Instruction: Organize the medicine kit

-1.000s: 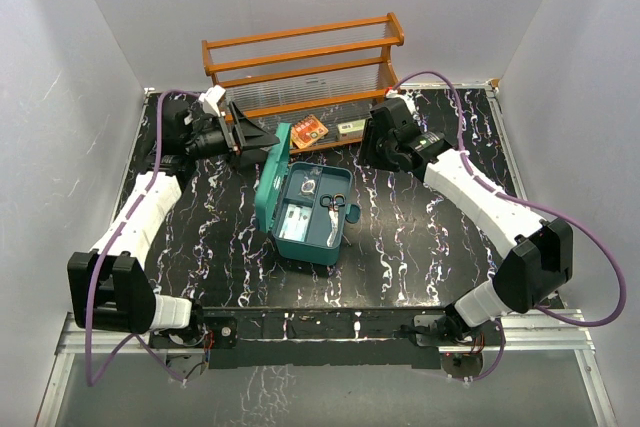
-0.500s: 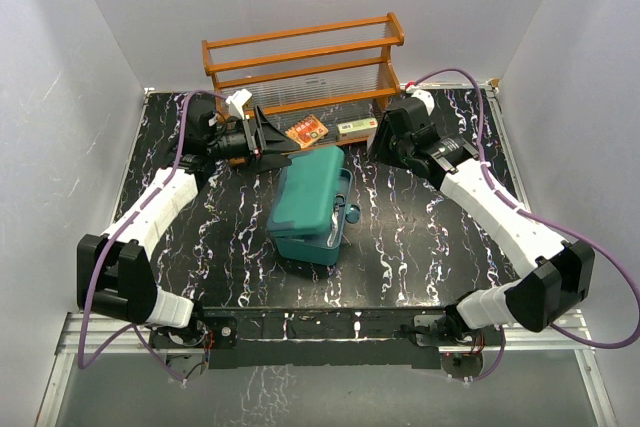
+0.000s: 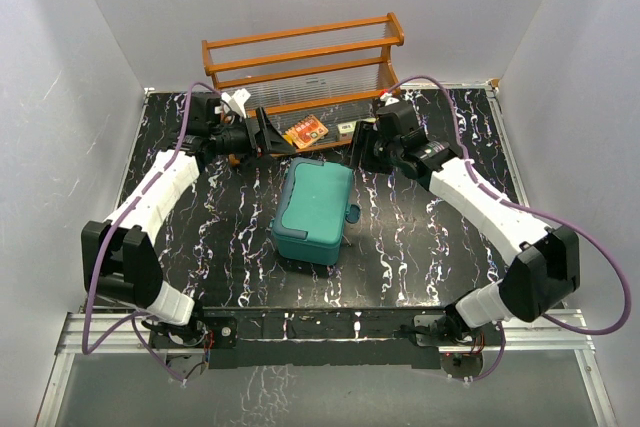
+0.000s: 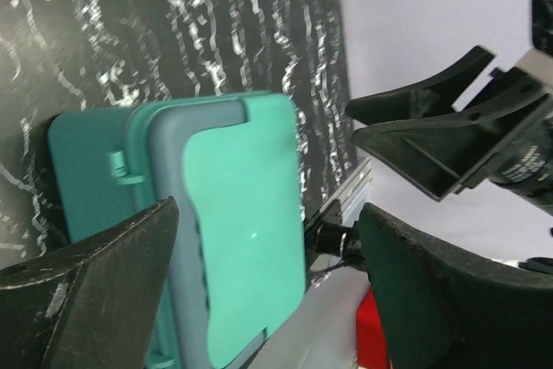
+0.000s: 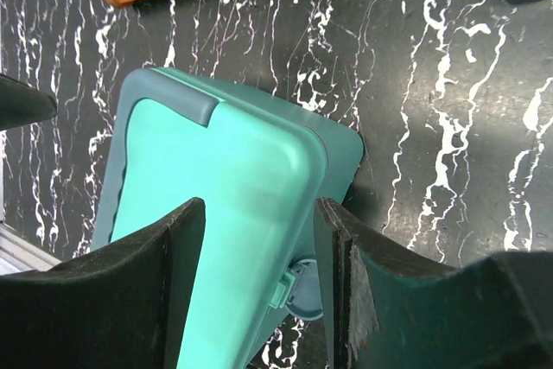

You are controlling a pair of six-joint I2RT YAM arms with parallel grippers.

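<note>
While both pincers hang released and empty, the teal-green rectangular plastic medicine kit (image 3: 313,209) sits shut at mid-table, its long axis running far-to-near, slightly skewed. The left gripper (image 3: 272,133) hovers beyond its far-left corner, the right gripper (image 3: 362,147) beyond the far-right (latch (image 3: 351,213) side, probably handier). Black white-veined table (image 3: 420,237); orange-brown wooden rack (image 3: 300,52) behind, white walls (image 3: 80,47) around.

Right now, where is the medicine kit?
In the top view the medicine kit sits closed in front of the wooden rack, between the left gripper and right gripper.
</note>
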